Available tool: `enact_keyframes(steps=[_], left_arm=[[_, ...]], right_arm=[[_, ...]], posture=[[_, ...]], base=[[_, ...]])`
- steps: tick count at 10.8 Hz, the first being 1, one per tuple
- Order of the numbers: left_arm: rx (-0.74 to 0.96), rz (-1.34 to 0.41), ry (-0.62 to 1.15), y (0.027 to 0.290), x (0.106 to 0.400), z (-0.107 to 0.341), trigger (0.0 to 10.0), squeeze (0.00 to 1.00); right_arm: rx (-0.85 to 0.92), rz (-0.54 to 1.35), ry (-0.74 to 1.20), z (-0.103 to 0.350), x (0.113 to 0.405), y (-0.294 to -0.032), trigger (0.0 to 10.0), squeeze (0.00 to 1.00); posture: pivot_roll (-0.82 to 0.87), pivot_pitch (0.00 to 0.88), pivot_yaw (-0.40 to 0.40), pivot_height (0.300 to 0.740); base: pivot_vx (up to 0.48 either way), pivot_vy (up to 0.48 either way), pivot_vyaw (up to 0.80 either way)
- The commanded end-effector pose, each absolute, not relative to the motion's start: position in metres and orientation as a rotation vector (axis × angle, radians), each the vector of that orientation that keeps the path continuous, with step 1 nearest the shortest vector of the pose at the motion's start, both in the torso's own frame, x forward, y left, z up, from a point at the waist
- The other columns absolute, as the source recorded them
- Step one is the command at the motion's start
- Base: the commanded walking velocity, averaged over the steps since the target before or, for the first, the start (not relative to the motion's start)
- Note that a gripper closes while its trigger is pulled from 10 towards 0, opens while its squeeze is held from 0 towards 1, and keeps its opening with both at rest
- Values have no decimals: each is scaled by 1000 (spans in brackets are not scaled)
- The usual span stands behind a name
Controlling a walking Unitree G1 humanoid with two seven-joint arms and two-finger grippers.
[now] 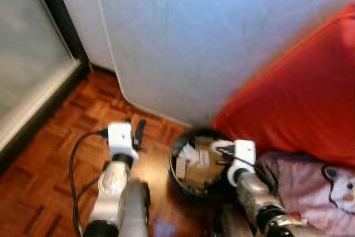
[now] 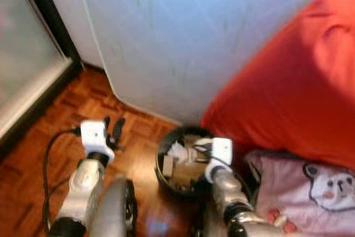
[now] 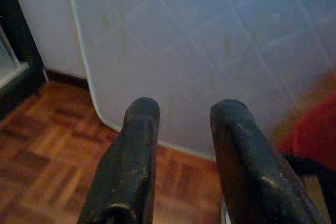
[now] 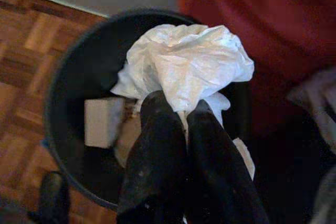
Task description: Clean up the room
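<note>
Right gripper [image 4: 176,116]: fingers clenched on a crumpled white tissue [image 4: 186,64], which bunches just beyond the fingertips, directly above the black bin [image 4: 68,103]. Judged light, soft and compressible; any pinched fold holds it. Left gripper [image 3: 184,124]: fingers released, empty, over the parquet floor [image 3: 47,129].

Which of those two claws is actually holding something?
The right end effector: it pinches crumpled white paper above the black bin. The left end effector is open.
</note>
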State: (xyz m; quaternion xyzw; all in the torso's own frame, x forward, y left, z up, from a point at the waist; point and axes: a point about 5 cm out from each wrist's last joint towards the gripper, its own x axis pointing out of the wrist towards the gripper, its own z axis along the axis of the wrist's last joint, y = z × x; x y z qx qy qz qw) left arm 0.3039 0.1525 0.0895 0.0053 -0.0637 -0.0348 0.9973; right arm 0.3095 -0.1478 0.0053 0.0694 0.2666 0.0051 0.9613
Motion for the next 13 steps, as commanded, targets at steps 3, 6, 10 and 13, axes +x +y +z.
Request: enact_keyframes(steps=[3, 6, 10, 13], left_arm=[[10, -55, -123, 154, 297, 94, 10000, 0], [22, -45, -107, 159, 293, 96, 10000, 0], [29, -42, -89, 159, 292, 98, 10000, 0], [26, -41, -84, 157, 292, 100, 10000, 0]], right_arm=[[181, 57, 572, -1, 304, -144, 10000, 1000], [244, 121, 558, 0, 303, -136, 10000, 1000], [278, 164, 547, -1, 301, -133, 10000, 1000], [329, 196, 497, 7, 307, -130, 10000, 1000]], posture=[[270, 389, -107, 627], [279, 404, -95, 627], [281, 409, -92, 627], [272, 408, -104, 627]], base=[[0, 0, 0], [0, 0, 0], [0, 0, 0], [0, 0, 0]])
